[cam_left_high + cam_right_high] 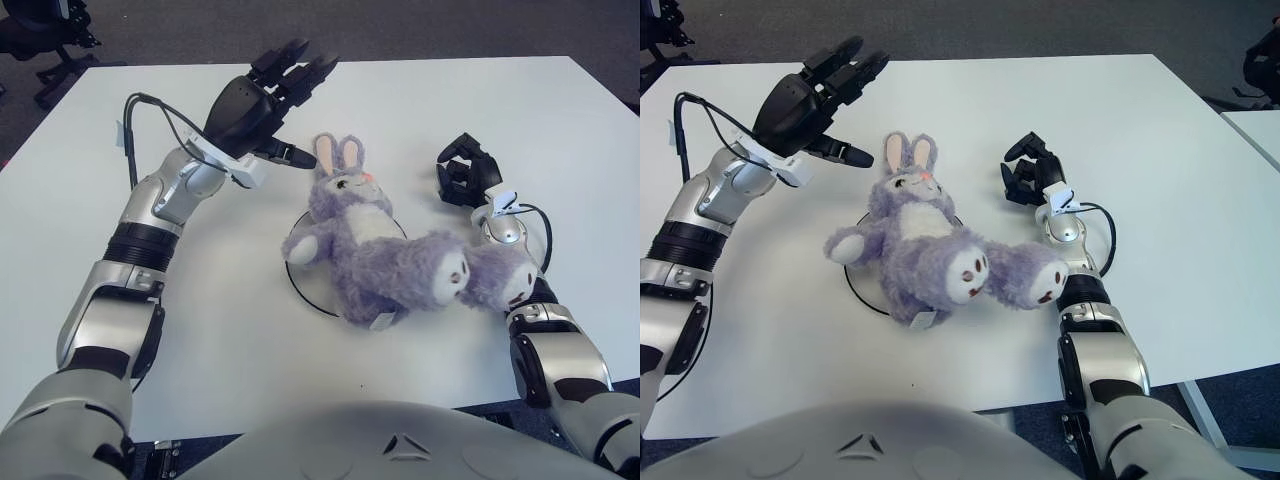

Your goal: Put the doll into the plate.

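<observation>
The purple bunny doll (385, 255) lies on its back over the white, dark-rimmed plate (298, 282) in the middle of the table, ears pointing away from me. Its legs stretch right past the rim, and its feet touch my right forearm. My left hand (285, 108) hovers up and to the left of the doll's head, fingers spread, holding nothing. My right hand (462, 172) sits right of the doll's head with its fingers curled on nothing. Most of the plate is hidden under the doll.
The white table (450, 90) stretches wide around the plate, its front edge near my torso. A black cable (150, 105) loops off my left forearm. An office chair base (55, 55) stands past the far left corner, and another table (1255, 130) is at the right.
</observation>
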Controlling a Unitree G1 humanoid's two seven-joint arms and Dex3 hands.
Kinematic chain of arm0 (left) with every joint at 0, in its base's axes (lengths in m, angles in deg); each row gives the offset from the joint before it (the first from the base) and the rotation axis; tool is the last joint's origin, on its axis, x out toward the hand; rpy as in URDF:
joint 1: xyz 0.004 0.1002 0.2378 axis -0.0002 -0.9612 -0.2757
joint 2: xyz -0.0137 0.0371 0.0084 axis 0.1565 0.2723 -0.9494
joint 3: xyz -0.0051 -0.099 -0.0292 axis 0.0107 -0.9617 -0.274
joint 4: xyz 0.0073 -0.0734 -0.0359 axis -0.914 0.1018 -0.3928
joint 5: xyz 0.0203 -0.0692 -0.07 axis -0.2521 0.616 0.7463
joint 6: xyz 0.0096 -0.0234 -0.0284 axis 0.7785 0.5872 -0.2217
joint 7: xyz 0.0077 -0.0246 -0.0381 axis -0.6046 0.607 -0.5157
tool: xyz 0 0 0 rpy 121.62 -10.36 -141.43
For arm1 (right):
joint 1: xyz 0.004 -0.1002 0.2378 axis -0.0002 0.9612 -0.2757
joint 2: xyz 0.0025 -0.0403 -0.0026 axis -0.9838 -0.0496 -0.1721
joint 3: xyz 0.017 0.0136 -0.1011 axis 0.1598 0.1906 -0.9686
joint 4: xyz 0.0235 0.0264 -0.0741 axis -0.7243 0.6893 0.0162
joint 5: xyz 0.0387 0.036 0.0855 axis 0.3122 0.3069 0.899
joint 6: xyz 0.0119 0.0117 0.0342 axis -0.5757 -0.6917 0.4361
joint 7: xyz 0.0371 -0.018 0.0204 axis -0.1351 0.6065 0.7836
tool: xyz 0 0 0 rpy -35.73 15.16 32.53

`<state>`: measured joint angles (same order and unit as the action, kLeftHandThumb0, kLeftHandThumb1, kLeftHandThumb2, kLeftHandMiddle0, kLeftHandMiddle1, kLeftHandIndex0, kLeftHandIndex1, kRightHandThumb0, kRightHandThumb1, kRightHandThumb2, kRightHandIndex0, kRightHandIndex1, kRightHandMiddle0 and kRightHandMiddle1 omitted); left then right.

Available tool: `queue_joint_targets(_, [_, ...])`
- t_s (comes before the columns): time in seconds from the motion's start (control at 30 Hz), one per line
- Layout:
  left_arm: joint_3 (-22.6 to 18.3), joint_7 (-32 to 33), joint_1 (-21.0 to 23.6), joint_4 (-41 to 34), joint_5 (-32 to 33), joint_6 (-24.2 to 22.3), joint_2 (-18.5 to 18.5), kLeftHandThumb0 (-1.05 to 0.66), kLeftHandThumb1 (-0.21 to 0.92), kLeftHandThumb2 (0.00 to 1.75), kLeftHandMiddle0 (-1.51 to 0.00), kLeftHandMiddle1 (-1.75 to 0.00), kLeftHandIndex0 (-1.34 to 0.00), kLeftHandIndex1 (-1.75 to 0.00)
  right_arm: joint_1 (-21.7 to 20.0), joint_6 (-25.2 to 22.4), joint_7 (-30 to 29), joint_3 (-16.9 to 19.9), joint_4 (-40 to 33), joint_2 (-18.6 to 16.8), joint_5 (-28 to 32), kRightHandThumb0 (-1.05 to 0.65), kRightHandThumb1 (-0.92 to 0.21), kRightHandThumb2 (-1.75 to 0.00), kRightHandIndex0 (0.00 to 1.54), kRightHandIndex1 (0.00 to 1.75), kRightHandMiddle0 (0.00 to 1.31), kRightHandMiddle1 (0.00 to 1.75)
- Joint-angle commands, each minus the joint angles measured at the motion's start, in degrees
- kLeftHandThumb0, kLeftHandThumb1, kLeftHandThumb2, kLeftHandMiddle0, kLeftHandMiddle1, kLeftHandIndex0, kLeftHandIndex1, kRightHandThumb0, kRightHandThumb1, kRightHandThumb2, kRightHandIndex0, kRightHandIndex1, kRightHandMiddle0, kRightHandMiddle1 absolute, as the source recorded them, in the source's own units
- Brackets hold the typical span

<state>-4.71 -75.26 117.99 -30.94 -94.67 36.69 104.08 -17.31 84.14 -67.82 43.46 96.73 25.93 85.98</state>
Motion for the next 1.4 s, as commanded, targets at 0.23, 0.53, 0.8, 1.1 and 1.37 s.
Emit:
queue_joint_targets(0.23, [0.5,-3.3,0.4,0.4,3.2,1.2,1.0,-0.07,0.92,0.06,-0.33,-0.01,-0.39,-0.04,5.7,-5.7,1.1,-1.5,4.0,-0.8,-2.0,-0.41,-0.57,-0.98,0.88,1.75,0.43,1.75])
queue_joint_targets(0.53, [-1.2,-1.3,0.4,2.0,6.6,2.0,-0.9,-0.1,0.92,0.05,-0.39,-0.02,-0.44,-0.05,5.6,-5.6,1.1,-1.5,4.2,-0.9,-2.0,-0.41,-0.56,-0.98,0.88,1.75,0.43,1.75])
queue_joint_targets(0.8, [-3.0,-8.5,-1.7,6.7,24.4,2.2,-5.6,-0.25,0.92,0.08,-0.63,-0.03,-0.52,-0.04,5.5,-5.8,0.8,-1.5,4.3,-1.0,-2.1,-0.41,-0.56,-0.99,0.88,1.75,0.43,1.75])
queue_joint_targets(1.1, [-8.5,-16.3,-6.7,9.0,43.1,-4.2,-12.8,-0.26,0.92,0.12,-0.84,-0.05,-0.68,-0.08,5.5,-5.7,0.4,-1.5,4.2,-1.2,-2.1,-0.41,-0.56,-0.99,0.88,1.75,0.43,1.75])
queue_joint_targets(1.37, [-13.5,-16.4,-12.1,8.2,48.3,-7.1,-16.9,-0.16,0.92,0.28,-0.74,-0.62,-0.39,-1.34,5.5,-5.5,0.2,-1.5,4.4,-1.2,-2.1,-0.41,-0.56,-0.99,0.88,1.75,0.43,1.75])
